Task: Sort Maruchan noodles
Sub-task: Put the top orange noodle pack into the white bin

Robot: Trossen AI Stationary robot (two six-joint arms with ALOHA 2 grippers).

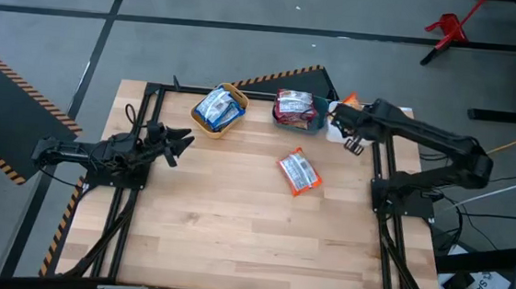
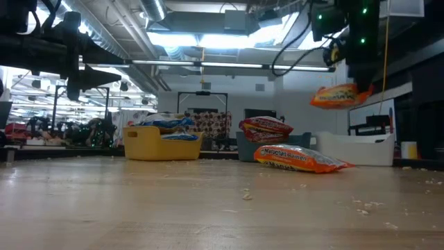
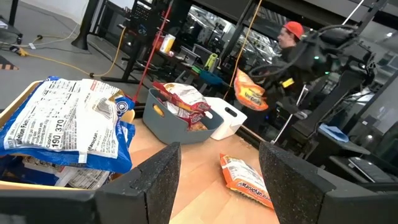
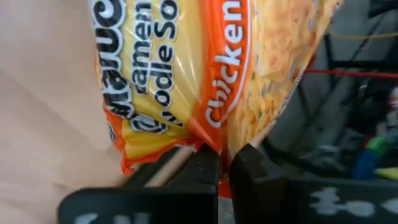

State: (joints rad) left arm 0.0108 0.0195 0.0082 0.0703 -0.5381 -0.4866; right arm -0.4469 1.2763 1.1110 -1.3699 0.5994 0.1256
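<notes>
My right gripper [image 1: 341, 116] is at the far right of the table, over the white bin [image 2: 357, 149]. It is shut on an orange-yellow Maruchan packet [image 2: 340, 96]. A second orange packet [image 1: 299, 172] lies flat on the table's middle. Blue-and-white packets [image 1: 218, 107] fill the yellow bin [image 2: 163, 146]. Dark red packets [image 1: 293, 108] lie in the teal bin [image 3: 186, 124]. My left gripper [image 3: 217, 180] is open and hovers near the table's left edge, pointing toward the bins. My right gripper pinches the orange packet between its two fingers [image 4: 205, 168] at one edge [image 4: 214, 140]. The fingers come from above. The packet [image 4: 205, 68] is lifted clear and hangs roughly level, slightly tilted, above the white bin.
The three bins stand in a row along the table's far edge. Crumbs [image 2: 246, 196] are scattered on the wooden top. A person in a red cap [image 3: 292, 31] is in the room beyond the right edge. The near half of the table [image 1: 232, 244] is bare wood.
</notes>
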